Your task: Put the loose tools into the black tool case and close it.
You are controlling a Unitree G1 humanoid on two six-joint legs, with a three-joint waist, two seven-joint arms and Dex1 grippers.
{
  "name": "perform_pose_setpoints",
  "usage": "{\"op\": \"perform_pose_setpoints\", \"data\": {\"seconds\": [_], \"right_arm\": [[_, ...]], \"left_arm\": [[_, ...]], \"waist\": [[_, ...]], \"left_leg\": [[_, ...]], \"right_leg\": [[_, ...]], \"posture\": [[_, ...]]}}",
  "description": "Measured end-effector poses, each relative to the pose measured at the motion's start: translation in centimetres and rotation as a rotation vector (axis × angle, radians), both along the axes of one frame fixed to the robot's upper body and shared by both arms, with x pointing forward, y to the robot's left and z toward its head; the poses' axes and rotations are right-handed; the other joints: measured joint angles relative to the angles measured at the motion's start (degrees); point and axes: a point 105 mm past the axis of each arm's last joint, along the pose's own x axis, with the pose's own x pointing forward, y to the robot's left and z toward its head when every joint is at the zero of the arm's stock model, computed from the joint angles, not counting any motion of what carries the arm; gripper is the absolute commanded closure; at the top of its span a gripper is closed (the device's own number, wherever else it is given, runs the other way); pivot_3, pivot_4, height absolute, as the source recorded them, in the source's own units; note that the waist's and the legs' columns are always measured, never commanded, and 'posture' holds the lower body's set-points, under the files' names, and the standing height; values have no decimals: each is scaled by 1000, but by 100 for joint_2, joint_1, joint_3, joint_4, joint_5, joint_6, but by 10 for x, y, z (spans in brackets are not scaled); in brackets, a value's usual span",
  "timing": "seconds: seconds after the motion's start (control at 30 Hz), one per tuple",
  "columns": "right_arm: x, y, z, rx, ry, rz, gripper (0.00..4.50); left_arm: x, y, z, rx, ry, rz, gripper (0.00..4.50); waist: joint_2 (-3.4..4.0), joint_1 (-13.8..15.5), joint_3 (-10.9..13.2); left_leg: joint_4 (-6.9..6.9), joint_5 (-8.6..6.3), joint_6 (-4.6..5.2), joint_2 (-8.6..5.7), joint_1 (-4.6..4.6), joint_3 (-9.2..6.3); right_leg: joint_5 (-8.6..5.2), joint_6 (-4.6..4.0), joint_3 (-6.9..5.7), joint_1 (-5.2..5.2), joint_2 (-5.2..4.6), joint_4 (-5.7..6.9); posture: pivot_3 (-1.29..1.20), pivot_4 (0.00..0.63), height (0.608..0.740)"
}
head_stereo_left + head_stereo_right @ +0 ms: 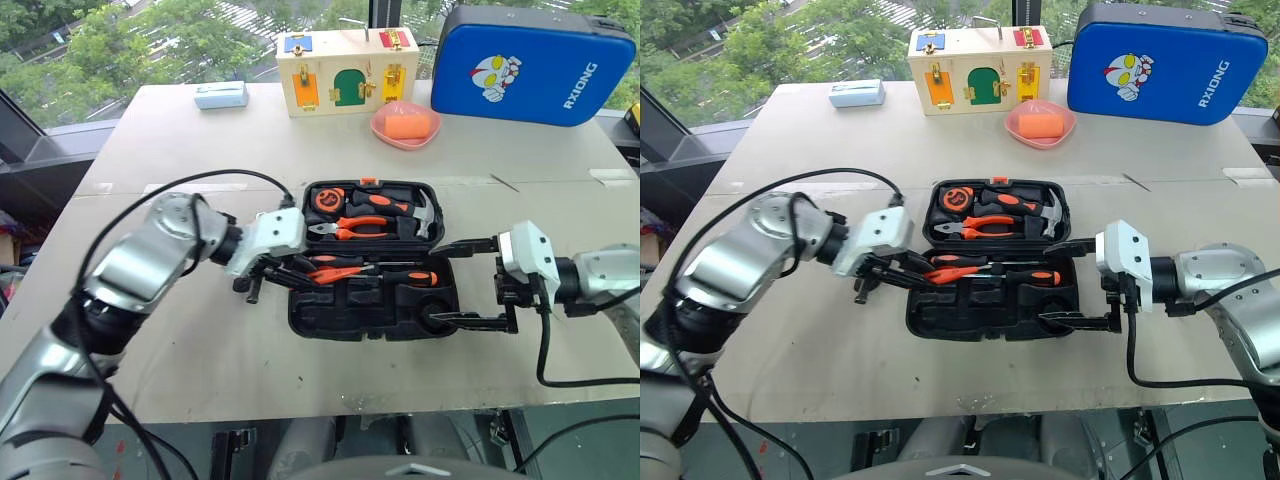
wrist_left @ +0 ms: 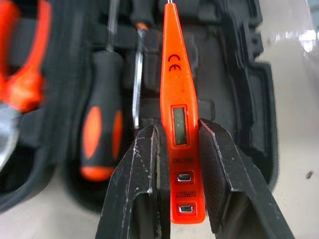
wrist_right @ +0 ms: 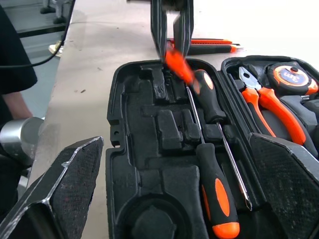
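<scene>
Right gripper (image 1: 478, 283), jaws spread wide, flanks the case (image 1: 372, 300) on the bench (image 1: 200, 150). Left gripper (image 2: 174, 164) clamps the tester pen (image 2: 178, 99) over the case's near half (two screwdrivers (image 3: 212, 99) already seated).

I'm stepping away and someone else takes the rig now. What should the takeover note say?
Left gripper: shut on the orange tester pen, held over the near half of the black tool case.
Right gripper: open, holding nothing, at the case's right end.
Done: two screwdrivers lie in the near half; the tape roll appears to sit in its round recess.
Left: seat the pen; the utility knife is on the table off the case's left end and must go in; then close the case, which lies open.
</scene>
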Motion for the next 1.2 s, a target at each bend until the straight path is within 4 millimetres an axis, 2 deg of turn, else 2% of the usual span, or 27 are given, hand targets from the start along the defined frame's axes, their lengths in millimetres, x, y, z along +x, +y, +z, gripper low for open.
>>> {"op": "perform_pose_setpoints", "data": {"seconds": [0.1, 0.2, 0.5, 0.73, 0.77, 0.83, 0.97, 1.07, 1.2], "right_arm": [[-3, 0, -2, 4, 2, -24, 0], [-7, 1, -2, 10, 8, -42, 0], [-5, 2, 5, 25, -8, -73, 0], [-4, 2, 9, 27, -17, -78, 0], [-4, 2, 9, 28, -16, -76, 0], [-4, 2, 9, 29, -16, -76, 0], [-3, 2, 9, 30, -12, -76, 0], [-4, 4, 7, 28, -4, -68, 0], [-3, 4, 6, 25, -3, -67, 0]], "left_arm": [[3, -7, -5, 28, 25, -34, 3952], [5, -6, -14, 84, 49, -55, 3952], [21, -17, -19, 128, 11, -44, 3952], [19, -19, -19, 120, 41, -27, 3952], [19, -18, -19, 120, 39, -26, 3152], [17, -18, -19, 118, 46, -29, 2611], [-2, -17, -10, 41, 114, -76, 763], [-8, -14, 5, -25, 105, -80, 763], [-6, -5, 18, -129, 108, 5, 763]], "waist": [[-2, 9, 1], [-2, 3, 1], [-3, 8, 1], [-4, 7, 1], [-3, 6, 1], [-3, 3, 1], [-4, -5, 1], [-3, -2, 1], [-4, 5, 1]], "left_leg": [[8, 0, 0, -1, 0, 0], [14, 0, 1, -1, 0, -1], [21, 1, 1, -2, 2, -10], [21, 1, 1, -2, 4, -12], [21, 1, 1, -2, 4, -12], [21, 1, 1, -1, 4, -13], [19, 1, 0, 1, 3, -13], [21, 1, 0, 1, 3, -15], [23, 1, 0, 0, 4, -15]], "right_leg": [[0, 1, -1, 2, 2, 2], [0, 1, -2, 8, 2, 3], [0, 2, -13, 17, 12, 3], [0, 2, -15, 18, 20, 3], [0, 2, -15, 18, 19, 3], [0, 2, -15, 18, 19, 3], [0, 1, -14, 16, 3, 3], [0, 1, -16, 17, 2, 4], [0, 2, -18, 19, 1, 3]], "posture": [[0, 150, 735], [0, 150, 735], [0, 150, 735], [0, 150, 735], [0, 150, 735], [0, 150, 735], [0, 150, 735], [0, 150, 735], [0, 150, 735]]}}
